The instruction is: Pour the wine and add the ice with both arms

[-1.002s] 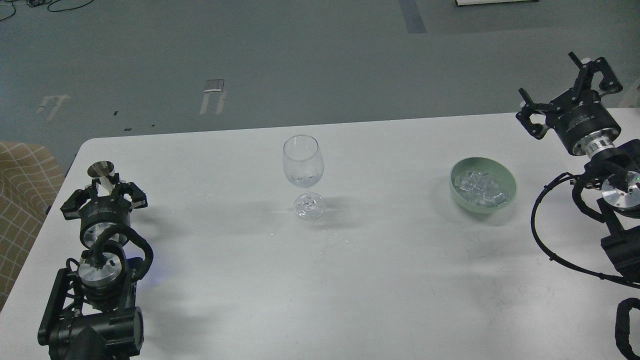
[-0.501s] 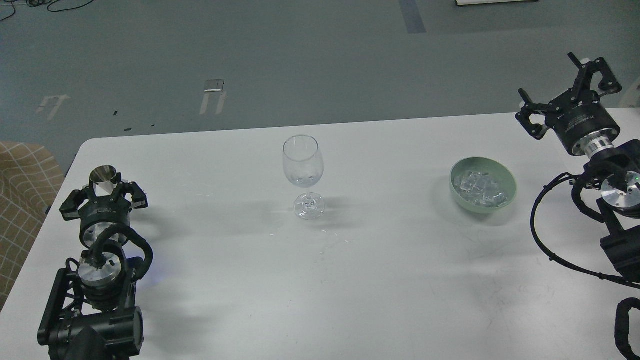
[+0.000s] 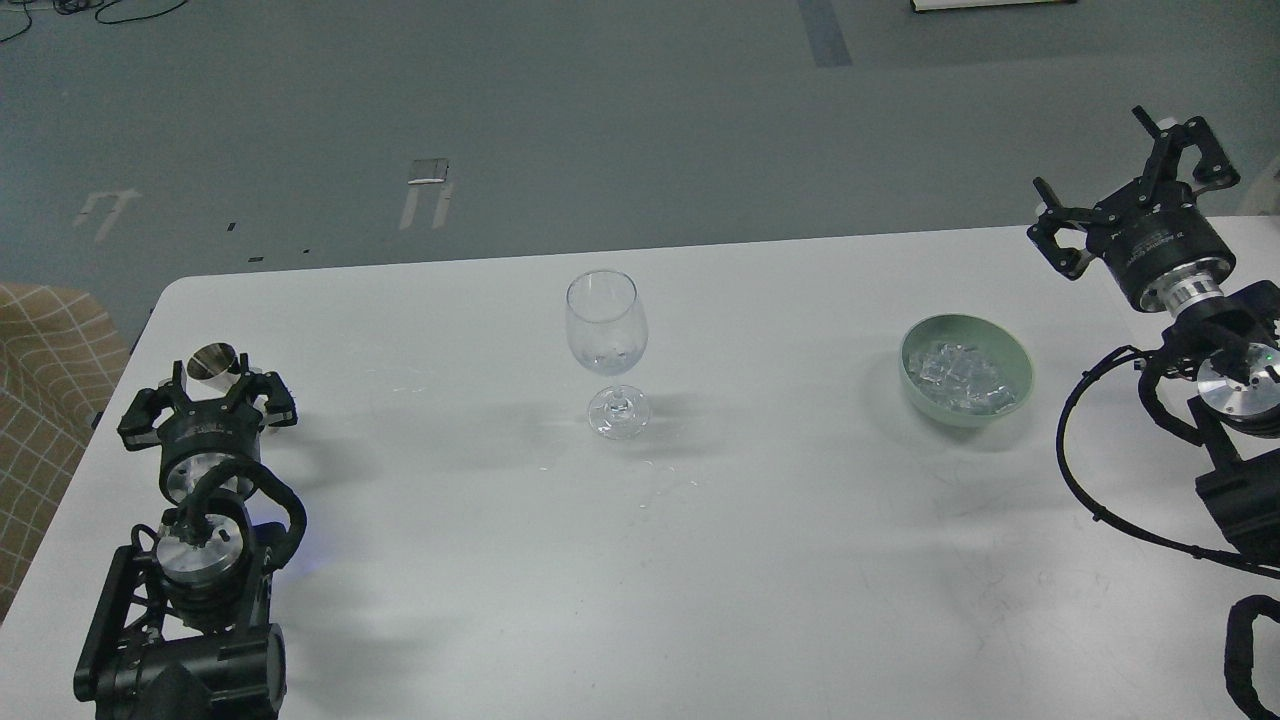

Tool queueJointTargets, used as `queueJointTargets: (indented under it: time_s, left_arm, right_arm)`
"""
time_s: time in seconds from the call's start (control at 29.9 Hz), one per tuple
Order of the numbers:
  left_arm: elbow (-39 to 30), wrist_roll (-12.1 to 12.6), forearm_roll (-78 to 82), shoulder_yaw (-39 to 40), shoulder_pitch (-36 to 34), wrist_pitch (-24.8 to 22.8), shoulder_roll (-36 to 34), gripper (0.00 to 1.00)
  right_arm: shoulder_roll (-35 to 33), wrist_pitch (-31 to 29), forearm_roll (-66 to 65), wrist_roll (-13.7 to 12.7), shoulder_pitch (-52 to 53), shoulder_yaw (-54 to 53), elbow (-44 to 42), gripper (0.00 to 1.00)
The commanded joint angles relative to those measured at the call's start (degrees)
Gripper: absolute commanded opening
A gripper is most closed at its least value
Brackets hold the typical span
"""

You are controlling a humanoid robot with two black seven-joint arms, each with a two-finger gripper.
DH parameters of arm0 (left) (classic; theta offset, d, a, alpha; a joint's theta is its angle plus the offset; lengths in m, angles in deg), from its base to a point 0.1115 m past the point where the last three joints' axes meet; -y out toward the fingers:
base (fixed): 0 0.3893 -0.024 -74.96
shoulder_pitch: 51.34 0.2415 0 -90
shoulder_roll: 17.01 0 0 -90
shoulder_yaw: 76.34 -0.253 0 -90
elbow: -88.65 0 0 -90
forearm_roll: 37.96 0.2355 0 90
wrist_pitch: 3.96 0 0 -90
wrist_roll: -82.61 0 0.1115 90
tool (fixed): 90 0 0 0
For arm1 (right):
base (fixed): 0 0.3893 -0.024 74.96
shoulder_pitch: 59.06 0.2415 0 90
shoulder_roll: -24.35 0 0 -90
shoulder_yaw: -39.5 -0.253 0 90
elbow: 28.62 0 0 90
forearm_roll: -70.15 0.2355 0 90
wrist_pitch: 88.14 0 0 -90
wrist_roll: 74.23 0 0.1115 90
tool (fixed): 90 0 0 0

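An empty clear wine glass [image 3: 606,335] stands upright at the middle of the white table [image 3: 720,580]. A pale green bowl [image 3: 1019,352] to its right holds several clear ice cubes [image 3: 958,377]. My left gripper [image 3: 208,392] is at the table's left edge, with its fingers around a small shiny metal cup [image 3: 212,361] that stands mouth up, let go. My right gripper [image 3: 1092,152] is open and empty. It is raised above the table's far right corner, beyond and to the right of the bowl.
A tan checked seat [image 3: 40,400] stands off the table's left edge. My right arm's black cable [image 3: 1075,470] loops over the table at the right. Grey floor lies beyond the table's far edge.
My left gripper and the metal cup have moved slightly down and toward me. My right gripper has barely moved. The glass and bowl have not moved.
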Motion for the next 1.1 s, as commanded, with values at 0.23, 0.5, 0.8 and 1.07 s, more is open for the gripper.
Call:
queueJointTargets:
  time_s: [0.23, 0.5, 0.8, 1.07]
  left_arm:
    - [-3.57, 0.37, 0.00, -1.09, 0.54, -1.48, 0.00, 0.98]
    - [-12.26, 0.29, 1.40, -6.80, 3.53, -2.01, 0.00, 0.98]
    - [-17.02, 0.64, 3.07, -7.95, 4.32, -5.71, -5.09, 0.98]
    - [-16.49, 0.02, 6.59, -11.73, 1.78, -0.43, -18.27, 0.98]
  right_arm:
    - [0.77, -0.01, 0.07, 0.08, 0.00, 0.04, -0.02, 1.00]
    - [0.77, -0.27, 0.07, 0.34, -0.53, 0.04, -0.11, 1.00]
    - [0.60, -0.36, 0.07, 0.35, -0.18, -0.05, 0.95, 1.00]
    - [-0.02, -0.45, -0.37, 0.08, 3.33, 5.12, 0.77, 1.00]
